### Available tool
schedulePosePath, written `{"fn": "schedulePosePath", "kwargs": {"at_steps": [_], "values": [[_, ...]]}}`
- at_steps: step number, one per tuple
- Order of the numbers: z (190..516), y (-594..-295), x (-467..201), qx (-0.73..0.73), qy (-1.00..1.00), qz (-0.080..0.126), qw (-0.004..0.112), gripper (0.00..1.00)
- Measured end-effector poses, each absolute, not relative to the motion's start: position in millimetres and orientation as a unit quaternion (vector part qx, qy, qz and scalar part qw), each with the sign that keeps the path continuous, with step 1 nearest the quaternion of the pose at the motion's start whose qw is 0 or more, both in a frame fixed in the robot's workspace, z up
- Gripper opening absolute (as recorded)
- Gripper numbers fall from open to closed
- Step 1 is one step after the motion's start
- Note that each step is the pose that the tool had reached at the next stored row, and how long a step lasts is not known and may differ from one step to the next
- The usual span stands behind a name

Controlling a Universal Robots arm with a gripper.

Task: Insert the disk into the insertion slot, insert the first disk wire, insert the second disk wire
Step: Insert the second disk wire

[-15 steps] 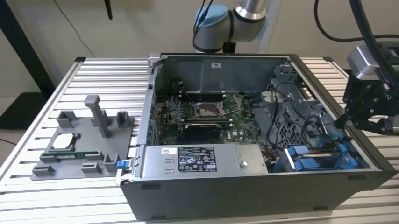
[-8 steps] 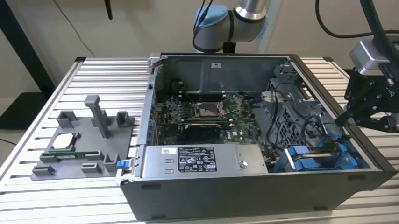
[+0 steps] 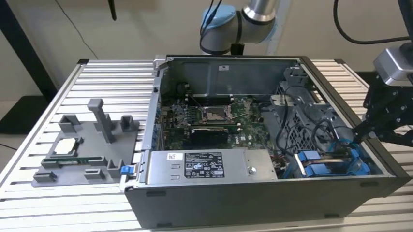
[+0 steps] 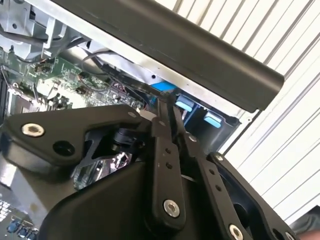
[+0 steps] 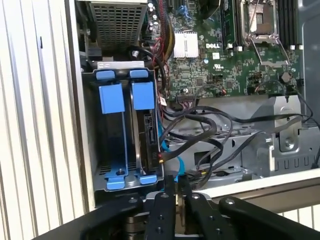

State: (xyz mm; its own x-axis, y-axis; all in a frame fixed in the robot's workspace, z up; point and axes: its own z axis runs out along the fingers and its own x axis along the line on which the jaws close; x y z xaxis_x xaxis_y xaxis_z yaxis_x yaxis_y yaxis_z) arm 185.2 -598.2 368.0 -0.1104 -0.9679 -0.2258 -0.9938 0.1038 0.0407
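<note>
Blue plastic clipped around the disk (image 5: 148,125), standing on edge in the insertion slot (image 5: 136,145) at the near corner of the computer case (image 3: 258,203), toward the exterior view's right. Just beside it in the same bay, a second blue carrier (image 5: 111,97). Judged from that: disk step done, work now on the first disk wire.

Reaching in over the case's right-hand wall, the gripper (image 3: 356,138), tips down close to the bay. Jaws open in both wrist views, a gap showing between them. Right at the tips, a blue wire (image 5: 178,170) leading up toward the disk's connector end; cannot tell whether actually pinched or only lying by the tips. A black cable's plug already seated in the disk's edge, as far as can be made out.

Close by, a tangle of black cables (image 5: 200,135) looping across the grey metal between bay and motherboard (image 5: 215,60). Farther left along the near wall, the power-supply box (image 3: 206,166). Outside the case, on the slatted surface (image 3: 96,77), a grey parts fixture (image 3: 84,145), well apart from the work.

Calls, by this reading, for fine alignment of plug to connector, a straight push, and clearance from the black loops and the case wall.
</note>
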Motion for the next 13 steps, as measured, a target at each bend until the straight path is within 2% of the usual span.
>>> {"fn": "schedulePosePath", "kwargs": {"at_steps": [12,13], "values": [[359.0,-601.9,187.6,-0.655,0.746,0.095,0.070,1.00],[358.7,-601.6,187.6,-0.654,0.747,0.096,0.070,0.00]]}}
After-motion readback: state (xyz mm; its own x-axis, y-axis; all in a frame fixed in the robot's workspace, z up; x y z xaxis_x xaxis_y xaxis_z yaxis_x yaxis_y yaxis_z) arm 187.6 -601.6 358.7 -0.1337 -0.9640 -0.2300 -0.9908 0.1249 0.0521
